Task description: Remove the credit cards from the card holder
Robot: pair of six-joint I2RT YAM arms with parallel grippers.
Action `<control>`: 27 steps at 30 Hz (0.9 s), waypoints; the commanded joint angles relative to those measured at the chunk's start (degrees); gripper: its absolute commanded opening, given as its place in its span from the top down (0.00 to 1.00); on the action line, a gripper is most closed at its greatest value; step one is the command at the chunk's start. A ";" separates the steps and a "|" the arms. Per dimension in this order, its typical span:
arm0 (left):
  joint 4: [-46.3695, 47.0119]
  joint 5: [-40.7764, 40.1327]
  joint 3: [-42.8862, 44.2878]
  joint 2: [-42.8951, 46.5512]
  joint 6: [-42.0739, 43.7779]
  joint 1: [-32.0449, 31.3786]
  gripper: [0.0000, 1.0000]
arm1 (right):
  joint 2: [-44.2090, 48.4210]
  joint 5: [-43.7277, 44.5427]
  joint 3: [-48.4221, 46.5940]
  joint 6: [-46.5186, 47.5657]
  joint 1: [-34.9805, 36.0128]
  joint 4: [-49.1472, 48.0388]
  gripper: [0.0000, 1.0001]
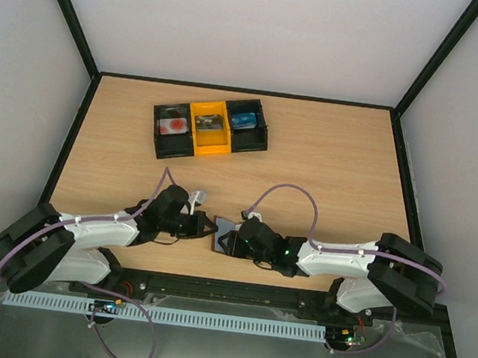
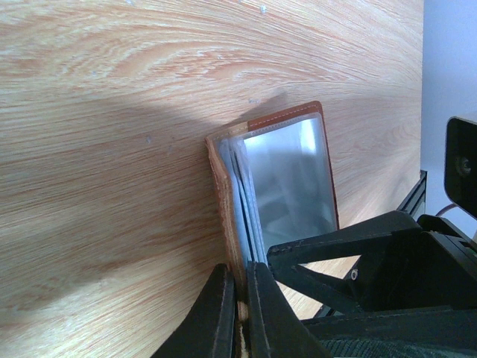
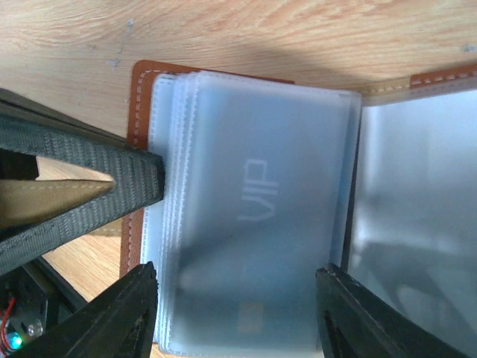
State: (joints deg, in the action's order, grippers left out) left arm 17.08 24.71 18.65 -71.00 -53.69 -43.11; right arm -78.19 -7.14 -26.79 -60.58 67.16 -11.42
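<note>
Card holder [image 1: 222, 236] is lying open, left tool [image 2: 240, 274] clamping its leather edge, right tool [image 3: 237, 280] straddling its clear sleeves [image 3: 253, 134] open-jawed.

Bare tabletop [image 1: 334, 181] gives open passage along the left and right sides and in a wide band across the middle. A three-bin tray [image 1: 211, 130] blocks the far centre. The near centre is crowded: the left tool [image 2: 238, 280] and right tool [image 3: 235, 280] meet at the open card holder [image 1: 222, 236], with little gap between them. Walls [image 1: 265, 26] close the left, right and far sides.
</note>
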 commanded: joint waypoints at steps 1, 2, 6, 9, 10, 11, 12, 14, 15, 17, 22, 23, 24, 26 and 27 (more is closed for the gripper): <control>-1.52 -0.93 0.22 0.86 1.50 -0.30 0.98 | 2.42 1.48 -0.58 1.32 0.44 3.23 0.41; -1.52 -0.98 0.23 0.80 1.56 -0.31 0.98 | 2.85 1.61 -0.75 1.60 0.44 3.63 0.40; -1.33 -0.94 0.36 0.16 1.83 -0.30 0.98 | 2.12 1.84 -1.67 2.88 0.43 4.91 0.42; -1.01 -0.80 0.42 -0.19 1.75 -0.30 0.98 | 0.27 1.37 -2.12 3.01 0.43 4.92 0.42; -1.00 -0.73 0.45 -0.19 1.75 -0.30 0.98 | -0.26 1.07 -2.13 3.01 0.43 4.36 0.42; -1.00 -0.72 0.45 -0.16 1.75 -0.31 0.98 | -0.63 0.81 -2.12 2.93 0.43 3.95 0.42; -1.04 -0.74 0.44 -0.04 1.75 -0.31 0.98 | -1.04 0.67 -2.13 2.92 0.43 3.58 0.41; -1.22 -0.64 0.50 0.19 1.86 -0.28 0.98 | -1.62 0.78 -2.18 2.92 0.43 3.22 0.39; -1.38 -0.63 0.50 0.29 1.88 -0.30 0.98 | -1.94 0.87 -2.25 3.01 0.43 3.28 0.39; -1.88 -0.71 0.57 0.46 2.09 -0.30 0.98 | -2.20 1.51 -2.46 3.01 0.44 3.77 0.42; -2.30 -0.91 0.53 0.69 2.38 -0.31 0.98 | -1.60 3.84 -2.20 3.06 0.43 5.72 0.55; -2.31 -0.89 0.59 0.69 2.41 -0.31 0.98 | -1.42 4.26 -2.15 3.01 0.43 6.23 0.57; -2.32 -0.83 0.59 0.71 2.37 -0.31 0.98 | -1.17 4.74 -2.11 3.01 0.43 6.77 0.58; -2.32 -0.87 0.57 0.84 2.39 -0.30 0.98 | -0.42 5.92 -1.98 2.92 0.43 7.80 0.59; -2.30 -0.89 0.59 0.86 2.44 -0.30 0.98 | -0.02 6.37 -1.90 2.85 0.43 8.22 0.59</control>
State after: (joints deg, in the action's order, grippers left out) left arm 15.38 23.86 18.68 -71.00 -52.45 -43.11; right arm -79.57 -4.73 -27.94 -57.87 67.16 -7.18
